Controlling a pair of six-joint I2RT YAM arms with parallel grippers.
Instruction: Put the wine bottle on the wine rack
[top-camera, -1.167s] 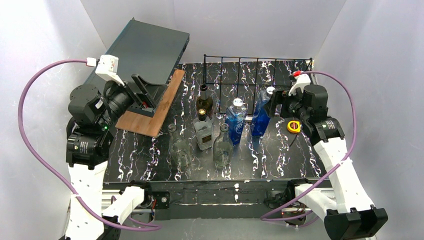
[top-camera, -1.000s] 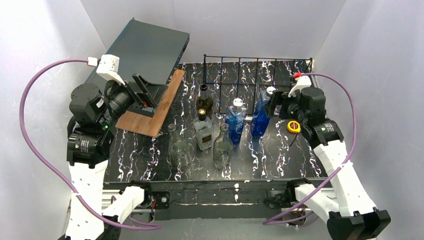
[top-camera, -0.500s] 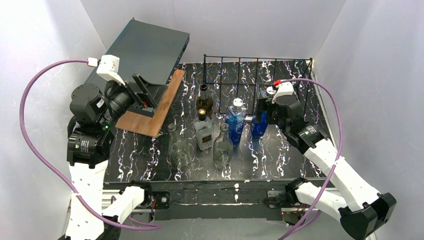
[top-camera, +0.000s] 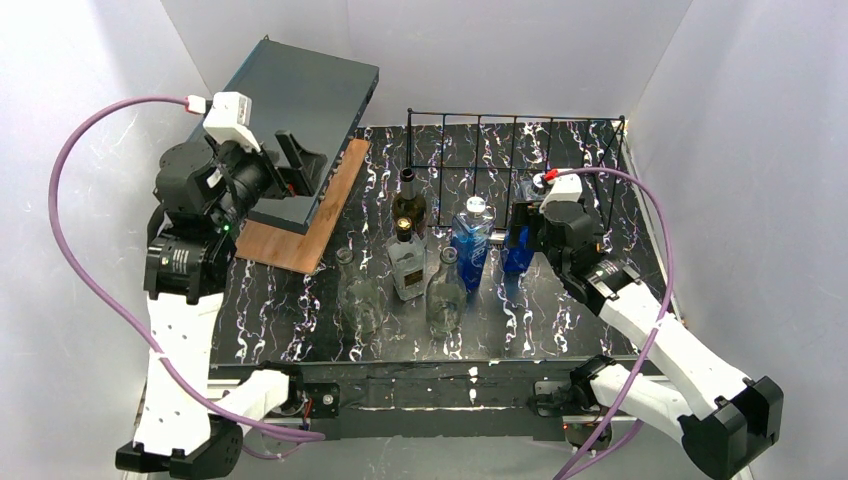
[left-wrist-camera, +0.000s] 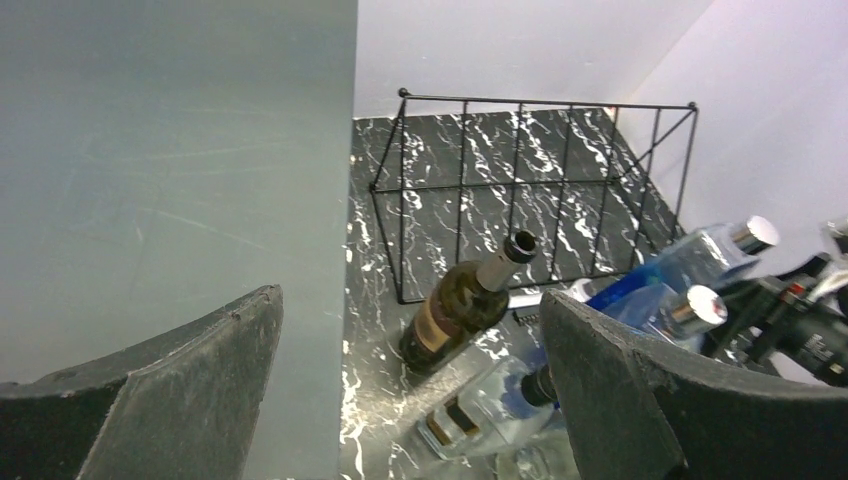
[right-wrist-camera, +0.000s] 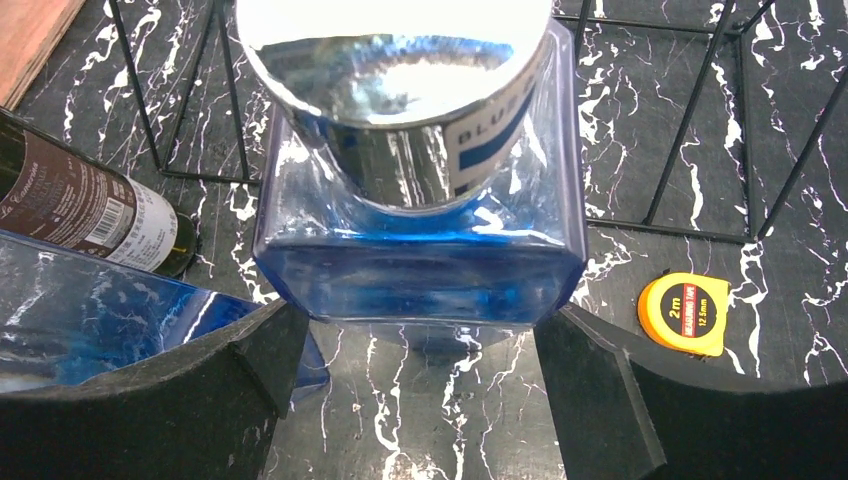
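Observation:
The wine bottle (top-camera: 407, 206) is dark glass with a brown label and stands upright just in front of the wine rack (top-camera: 515, 115), a black wire frame at the table's back. It also shows in the left wrist view (left-wrist-camera: 465, 305) and at the left edge of the right wrist view (right-wrist-camera: 80, 205). My right gripper (top-camera: 522, 232) is open, its fingers either side of a square blue bottle (right-wrist-camera: 420, 270) with a silver cap, to the right of the wine bottle. My left gripper (top-camera: 297, 163) is open and empty, up over the dark grey box (top-camera: 290, 100).
A second blue bottle (top-camera: 470, 245), a clear bottle with a black cap (top-camera: 407, 262) and two clear bottles (top-camera: 358, 295) (top-camera: 445, 290) stand mid-table. A wooden board (top-camera: 300, 228) lies under the grey box. A yellow tape measure (right-wrist-camera: 685, 313) lies right of the blue bottle.
My right arm has swung left and lower, bringing its open fingers round the blue bottle. My left arm has shifted and turned, keeping its gripper over the grey box.

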